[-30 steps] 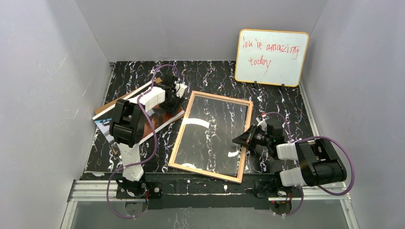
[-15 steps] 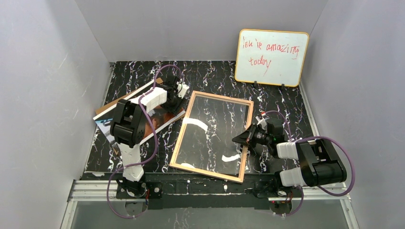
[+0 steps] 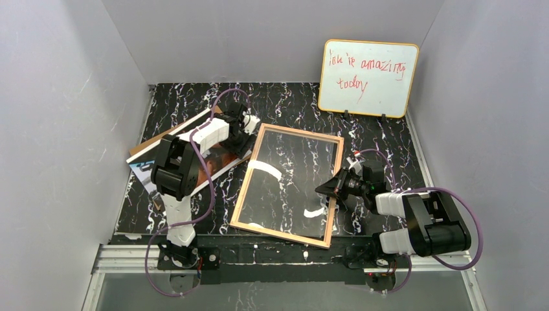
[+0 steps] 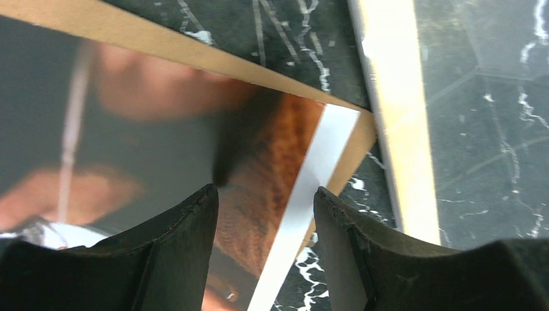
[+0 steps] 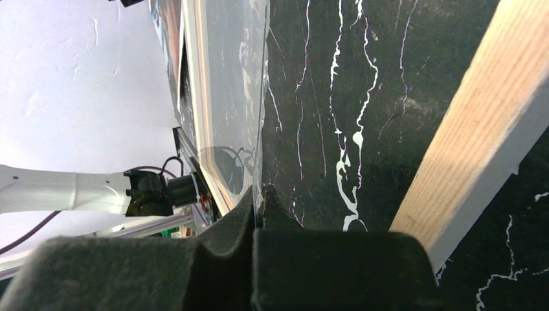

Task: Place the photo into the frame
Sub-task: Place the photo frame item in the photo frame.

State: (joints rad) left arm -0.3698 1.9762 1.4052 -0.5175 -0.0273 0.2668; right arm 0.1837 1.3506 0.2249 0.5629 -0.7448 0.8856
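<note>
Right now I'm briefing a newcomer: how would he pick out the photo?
On the dark marbled table, look left of the large wooden frame. The photo lies there on a brown board: glossy, dark with orange-brown tones and a white border, while the board is plain.

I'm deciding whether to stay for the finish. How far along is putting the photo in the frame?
Early. Done: the frame lies flat beside the photo. In hand: the right hand is shut on the clear pane; the open left hand straddles the photo's corner, which rests on the backing board. Left: gripping the photo and laying it in the frame.
</note>
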